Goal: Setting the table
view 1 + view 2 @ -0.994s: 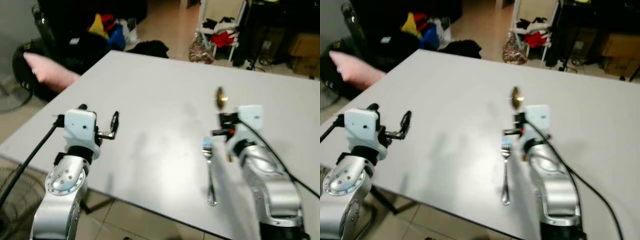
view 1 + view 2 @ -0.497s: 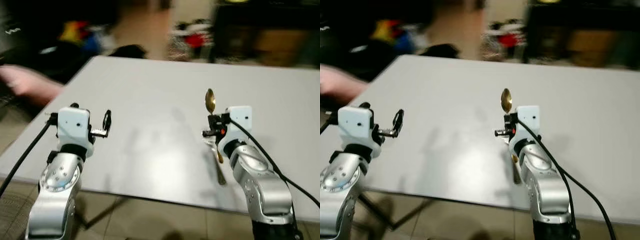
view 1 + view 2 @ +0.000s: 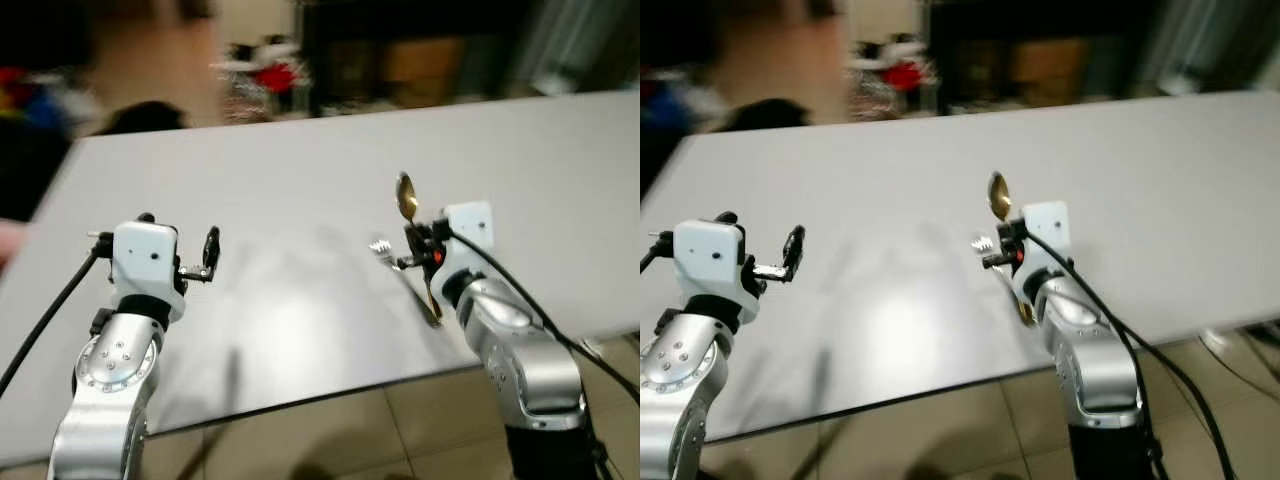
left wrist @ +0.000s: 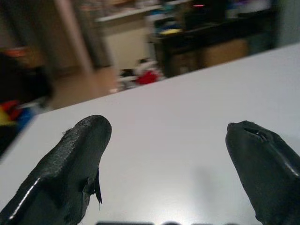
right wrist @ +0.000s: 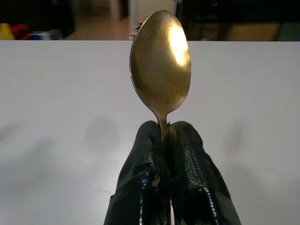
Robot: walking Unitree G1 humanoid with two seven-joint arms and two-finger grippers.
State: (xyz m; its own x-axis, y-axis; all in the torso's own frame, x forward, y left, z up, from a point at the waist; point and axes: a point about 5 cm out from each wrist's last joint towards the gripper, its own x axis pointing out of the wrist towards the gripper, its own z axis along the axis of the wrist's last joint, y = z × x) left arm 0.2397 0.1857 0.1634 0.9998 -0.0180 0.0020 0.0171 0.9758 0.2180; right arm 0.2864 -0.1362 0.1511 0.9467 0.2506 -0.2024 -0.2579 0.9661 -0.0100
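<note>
The room behind the large pale grey table (image 3: 300,180) is blurred into dark furniture and coloured patches that cannot be identified. A silver metal fork (image 3: 400,278) lies flat on the table just beside the right claw (image 3: 418,240), on its left side; the claw and arm hide part of its handle. Its tines point away from the robot and slightly left, and its handle appears to run back toward the near table edge.

The right claw's two black fingers (image 5: 185,164) are pinched shut on the neck of a gold-coloured metal spoon (image 5: 161,63). The spoon stands upright, bowl above the fingertips, its long axis vertical.

The left claw (image 3: 207,258) hovers over the table well to the left of the fork, fingers (image 4: 79,154) spread apart with nothing between them.

Bare tabletop stretches ahead of both claws. The near table edge runs just behind them, with tiled floor (image 3: 330,430) below.
</note>
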